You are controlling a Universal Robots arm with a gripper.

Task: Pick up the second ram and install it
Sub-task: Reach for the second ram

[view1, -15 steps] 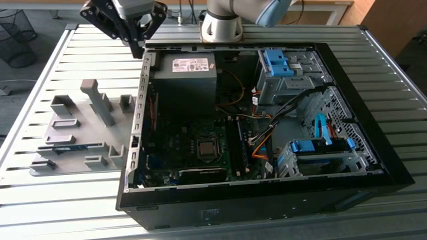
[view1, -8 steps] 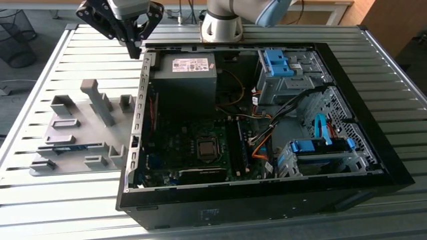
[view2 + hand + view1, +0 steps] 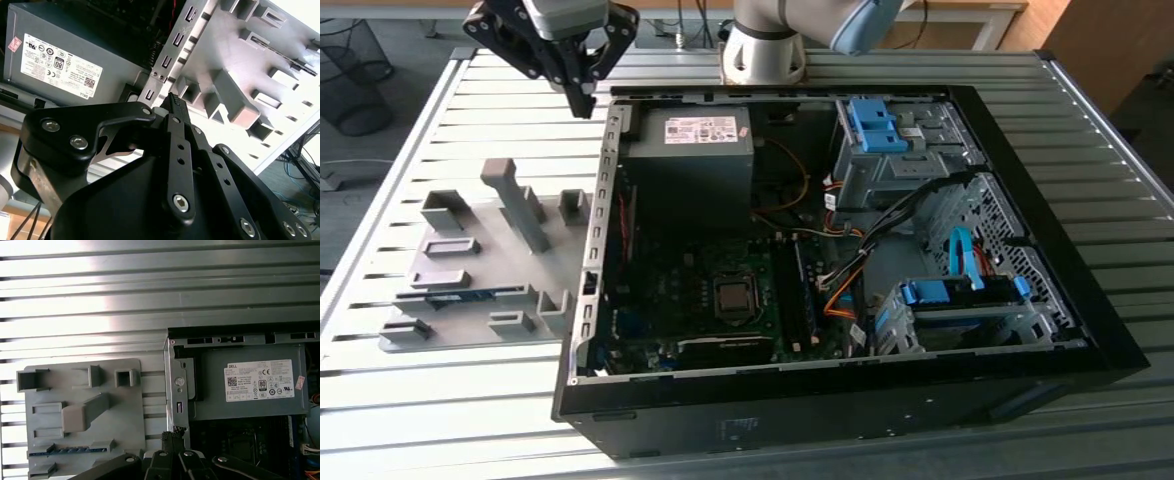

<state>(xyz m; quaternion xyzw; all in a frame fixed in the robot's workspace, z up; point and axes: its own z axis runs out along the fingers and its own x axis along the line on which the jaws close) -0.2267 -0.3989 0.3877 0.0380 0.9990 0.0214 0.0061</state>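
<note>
Bright, w/ strong glare on table point(image 3: 100, 270)

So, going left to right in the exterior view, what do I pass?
First the ram in its grey holder → power supply → blue clip.

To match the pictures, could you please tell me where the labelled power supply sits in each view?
Exterior view: power supply in the case's far corner, exterior view's left side.
Second wrist view: power supply just behind the case's slotted wall.
First wrist view: power supply just inside that wall.
Shared landmark: grey holder tray outside the wall.
</note>
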